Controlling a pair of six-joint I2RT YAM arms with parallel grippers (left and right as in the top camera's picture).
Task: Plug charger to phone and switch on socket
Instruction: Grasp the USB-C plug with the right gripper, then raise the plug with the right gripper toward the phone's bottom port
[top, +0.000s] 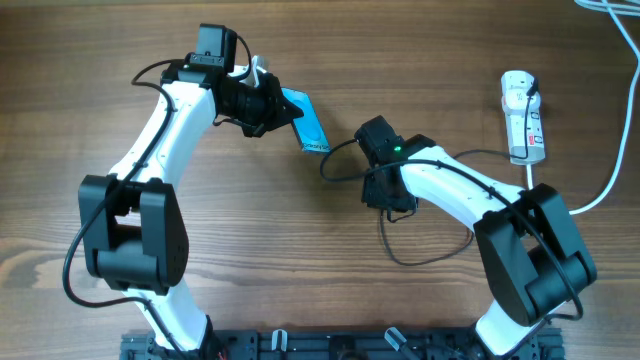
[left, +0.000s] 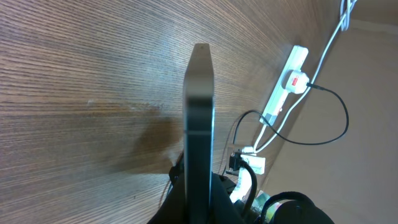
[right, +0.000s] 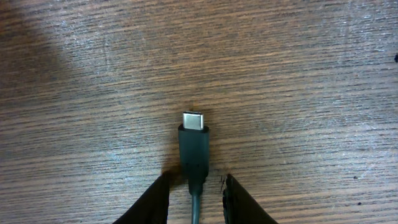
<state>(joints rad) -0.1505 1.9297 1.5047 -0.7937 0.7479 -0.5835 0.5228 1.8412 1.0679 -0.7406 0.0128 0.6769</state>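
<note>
left claw (top: 282, 110) clenched on the phone (top: 310, 125), held edge-on over the table (top: 300, 290), its near edge blurred in the wrist view. charger (right: 194, 148) tip juts between the right claw (right: 196, 186) fingers; they are still part open, so it is not gripped yet. socket (top: 522, 118) sits well apart, its switch too small to read.

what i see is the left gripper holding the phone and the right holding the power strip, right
No: the right gripper has the charger plug between its open fingers, not the power strip; see the right wrist view. The left gripper does hold the phone.
</note>
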